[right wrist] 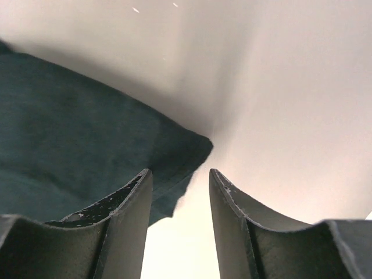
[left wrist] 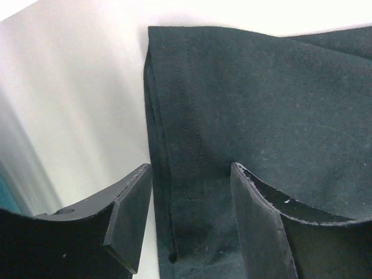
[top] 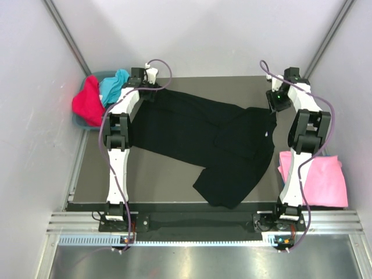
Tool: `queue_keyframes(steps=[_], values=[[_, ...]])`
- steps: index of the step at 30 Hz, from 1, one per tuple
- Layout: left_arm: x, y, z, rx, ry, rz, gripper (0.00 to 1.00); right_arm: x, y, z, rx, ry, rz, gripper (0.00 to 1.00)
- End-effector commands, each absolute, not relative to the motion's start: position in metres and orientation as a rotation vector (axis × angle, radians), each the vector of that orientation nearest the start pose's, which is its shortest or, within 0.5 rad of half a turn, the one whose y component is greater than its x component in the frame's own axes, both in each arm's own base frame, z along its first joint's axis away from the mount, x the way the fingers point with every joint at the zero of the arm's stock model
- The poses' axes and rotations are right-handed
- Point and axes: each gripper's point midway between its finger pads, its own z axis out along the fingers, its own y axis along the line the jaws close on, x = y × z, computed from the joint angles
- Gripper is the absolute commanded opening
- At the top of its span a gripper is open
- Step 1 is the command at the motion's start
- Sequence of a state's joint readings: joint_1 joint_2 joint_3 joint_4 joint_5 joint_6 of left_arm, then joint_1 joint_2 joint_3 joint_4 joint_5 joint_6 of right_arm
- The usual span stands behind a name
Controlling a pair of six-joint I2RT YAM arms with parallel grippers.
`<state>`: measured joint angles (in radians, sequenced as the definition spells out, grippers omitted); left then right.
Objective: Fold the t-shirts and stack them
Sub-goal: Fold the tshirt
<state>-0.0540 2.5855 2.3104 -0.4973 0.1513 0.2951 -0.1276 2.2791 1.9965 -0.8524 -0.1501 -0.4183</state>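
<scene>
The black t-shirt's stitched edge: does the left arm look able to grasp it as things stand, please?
Probably yes. The left gripper is open and straddles the black t-shirt at its stitched edge, with only cloth between its jaws. Whether it sits low enough to pinch, I cannot tell.

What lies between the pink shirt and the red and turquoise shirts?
The black t-shirt, spread loosely on the table. The top view shows it.

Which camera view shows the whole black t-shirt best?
The top external view: nearly the whole black t-shirt shows, lying across the table. The left wrist view shows only its stitched hem by the left gripper; the right wrist view shows only one corner.
</scene>
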Motion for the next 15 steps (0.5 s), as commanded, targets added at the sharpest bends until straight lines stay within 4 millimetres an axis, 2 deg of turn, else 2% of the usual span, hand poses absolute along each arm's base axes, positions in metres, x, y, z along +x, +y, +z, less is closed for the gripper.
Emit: queue_keyframes(steps=[1,6,8,11,12,15], values=[[0.635,-0.035,0.027,0.498,2.336,-0.005,0.61,0.511,-0.067,0.047,-0.432,2.677,-0.022,0.45],[0.624,-0.030,0.012,0.506,2.388,0.023,0.61,0.505,-0.065,0.019,-0.452,2.742,0.027,0.46],[0.620,-0.030,0.010,0.517,2.399,0.021,0.61,0.506,-0.061,0.015,-0.435,2.745,0.074,0.46],[0.613,-0.029,0.006,0.543,2.420,0.030,0.61,0.509,-0.063,0.006,-0.416,2.755,0.093,0.25],[0.609,-0.029,0.003,0.551,2.431,0.030,0.61,0.509,-0.066,0.000,-0.421,2.761,0.085,0.15],[0.607,-0.022,-0.003,0.562,2.447,0.073,0.61,0.524,-0.080,0.000,-0.426,2.734,0.003,0.03]])
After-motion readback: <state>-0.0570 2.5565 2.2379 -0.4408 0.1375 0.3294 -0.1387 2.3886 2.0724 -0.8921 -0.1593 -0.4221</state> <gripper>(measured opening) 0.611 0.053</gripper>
